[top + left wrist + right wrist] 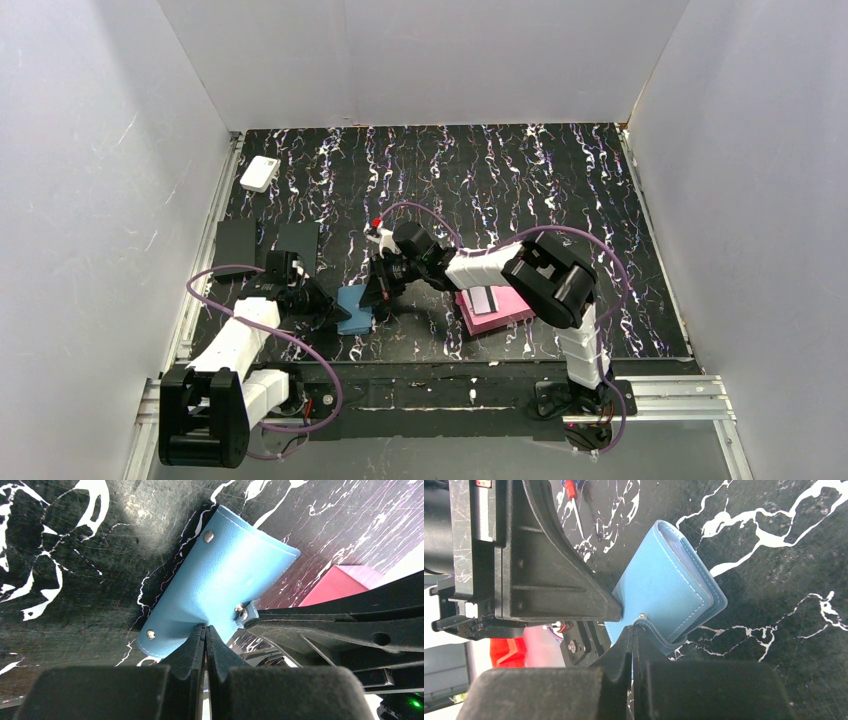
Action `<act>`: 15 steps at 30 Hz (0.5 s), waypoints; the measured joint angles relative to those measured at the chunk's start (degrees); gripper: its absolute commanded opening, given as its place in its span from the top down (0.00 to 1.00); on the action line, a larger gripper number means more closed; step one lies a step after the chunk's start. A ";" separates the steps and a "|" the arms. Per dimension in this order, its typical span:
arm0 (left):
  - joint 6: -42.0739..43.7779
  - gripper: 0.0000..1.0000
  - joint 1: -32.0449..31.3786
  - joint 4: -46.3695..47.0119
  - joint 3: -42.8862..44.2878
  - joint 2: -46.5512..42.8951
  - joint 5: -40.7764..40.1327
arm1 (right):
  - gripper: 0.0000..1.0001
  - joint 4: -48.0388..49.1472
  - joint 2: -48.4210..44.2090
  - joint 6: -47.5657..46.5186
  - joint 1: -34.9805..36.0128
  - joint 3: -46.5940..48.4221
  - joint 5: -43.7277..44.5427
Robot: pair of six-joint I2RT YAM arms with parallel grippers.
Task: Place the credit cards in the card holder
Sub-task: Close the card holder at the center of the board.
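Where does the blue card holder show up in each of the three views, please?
Top external: the card holder lies low and left of centre, to the left of the pink tray.
Left wrist: the card holder fills the centre, with its studded outer face showing.
Right wrist: the card holder is at the centre, folded shut.
Shared landmark: the black, white-veined table beneath it.

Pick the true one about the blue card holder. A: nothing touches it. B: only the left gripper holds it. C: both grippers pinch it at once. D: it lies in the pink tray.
C: the left gripper is shut on the card holder at its edge in its wrist view, and the right gripper is shut on its snap tab.
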 measured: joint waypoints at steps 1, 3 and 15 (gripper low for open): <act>0.00 1.00 0.00 0.02 0.00 0.00 0.00 | 0.99 0.42 0.26 0.39 -0.04 0.02 -0.35; 0.02 1.00 0.00 0.07 0.00 0.02 0.00 | 0.99 0.96 0.74 1.38 -0.15 0.22 -1.03; -0.02 1.00 -0.24 1.64 0.00 0.72 0.28 | 0.99 3.30 3.06 3.89 -0.46 2.38 0.28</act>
